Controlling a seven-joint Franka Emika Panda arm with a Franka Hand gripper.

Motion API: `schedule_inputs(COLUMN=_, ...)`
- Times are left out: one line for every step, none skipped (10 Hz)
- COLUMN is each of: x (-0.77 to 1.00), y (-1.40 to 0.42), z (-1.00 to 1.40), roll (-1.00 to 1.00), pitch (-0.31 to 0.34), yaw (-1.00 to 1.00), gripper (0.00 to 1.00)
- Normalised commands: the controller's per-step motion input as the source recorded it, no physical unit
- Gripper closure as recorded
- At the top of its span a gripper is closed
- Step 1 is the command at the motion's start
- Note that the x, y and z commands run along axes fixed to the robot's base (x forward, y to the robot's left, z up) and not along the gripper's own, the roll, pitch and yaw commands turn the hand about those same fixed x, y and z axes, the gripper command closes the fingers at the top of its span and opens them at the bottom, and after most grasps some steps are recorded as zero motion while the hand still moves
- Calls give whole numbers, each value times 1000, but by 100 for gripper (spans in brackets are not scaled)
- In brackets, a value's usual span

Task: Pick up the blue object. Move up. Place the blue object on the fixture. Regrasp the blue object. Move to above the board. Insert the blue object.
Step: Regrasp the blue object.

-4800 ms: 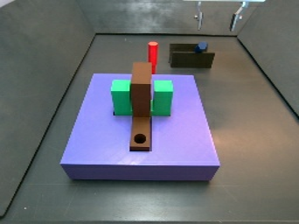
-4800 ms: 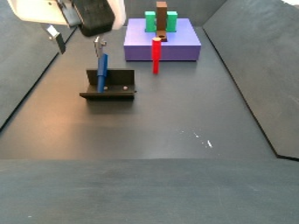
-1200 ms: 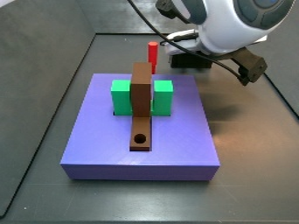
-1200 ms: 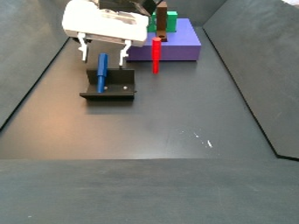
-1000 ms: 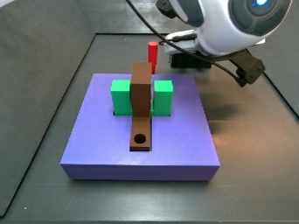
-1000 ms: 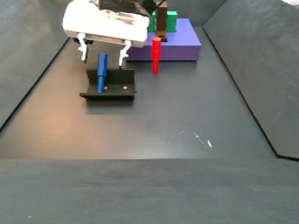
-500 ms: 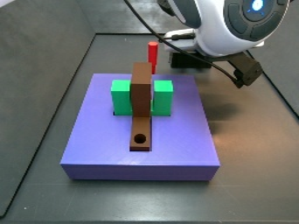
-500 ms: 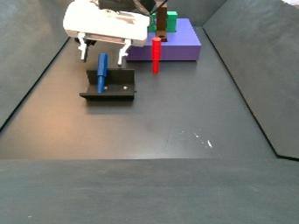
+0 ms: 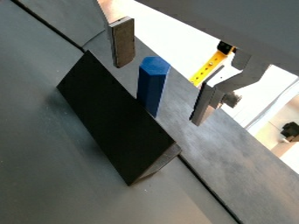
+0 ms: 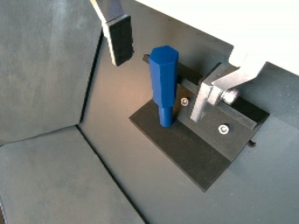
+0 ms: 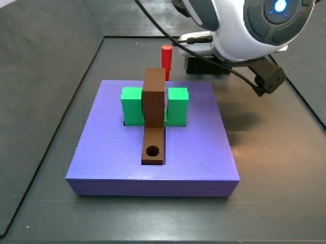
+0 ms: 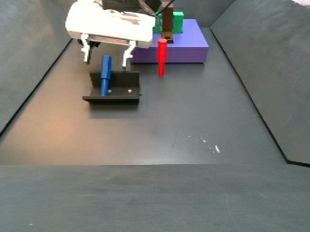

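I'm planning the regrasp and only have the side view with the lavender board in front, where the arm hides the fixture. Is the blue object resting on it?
Observer: Yes. In a side view the blue object leans at a slant in the fixture.
Operator: Where is the hand?
Observer: The hand straddles the blue object's top, one finger on each side.
Operator: Closed on it?
Observer: No. In both wrist views the fingers are open, with a gap to the blue object on either side.
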Motion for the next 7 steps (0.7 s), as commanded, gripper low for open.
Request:
schedule_inputs(x=54, y=71, z=0, roll=-569, pitch=-54, yaw=0, gripper=0)
schedule_inputs(x=126, y=17, z=0, roll=-577, pitch=-40, yaw=0, gripper=0)
schedule_inputs(x=77, y=0, z=-20, roll=-369, pitch=-17, yaw=0, gripper=0)
schedule_inputs(x=0, y=0, z=0, roll=0, pitch=0, yaw=0, gripper=0)
schedule_inputs(x=0, y=0, z=0, roll=0, pitch=0, yaw=0, gripper=100)
schedule_inputs(x=0, y=0, z=0, roll=0, pitch=0, yaw=0, gripper=100)
schedule_inputs(x=0, y=0, z=0, roll=0, pitch=0, yaw=0, gripper=100)
